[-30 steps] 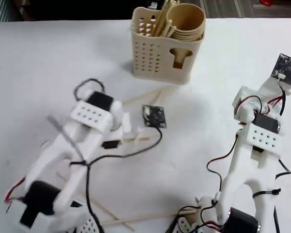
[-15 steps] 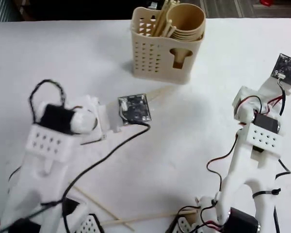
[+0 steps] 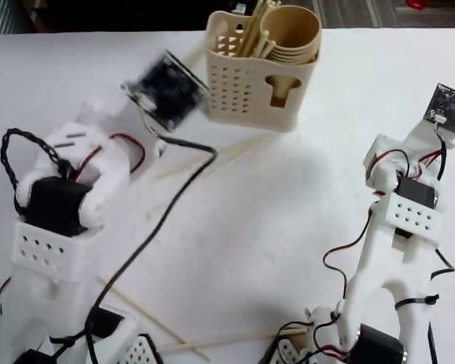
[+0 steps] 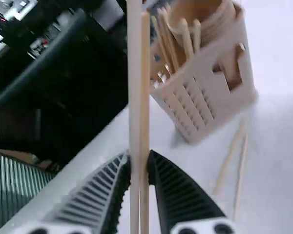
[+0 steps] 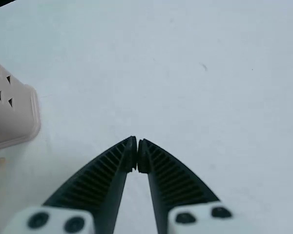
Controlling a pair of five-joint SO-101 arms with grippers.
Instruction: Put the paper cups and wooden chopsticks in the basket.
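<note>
My left gripper is shut on a pair of wooden chopsticks, held up off the table just left of the cream basket. The left arm is raised, its wrist close to the basket. Stacked paper cups and several chopsticks stand in the basket. Two more chopsticks lie on the table in front of it, also seen as chopsticks. My right gripper is shut on nothing, low over bare table right of the basket.
Two loose chopsticks lie crossed near the front edge between the arm bases. The right arm stands at the right. A basket corner shows in the right wrist view. White tabletop lies open in the middle.
The left arm rose from the table centre and swung back and left toward the basket, carrying the pair of chopsticks. The right arm kept still.
</note>
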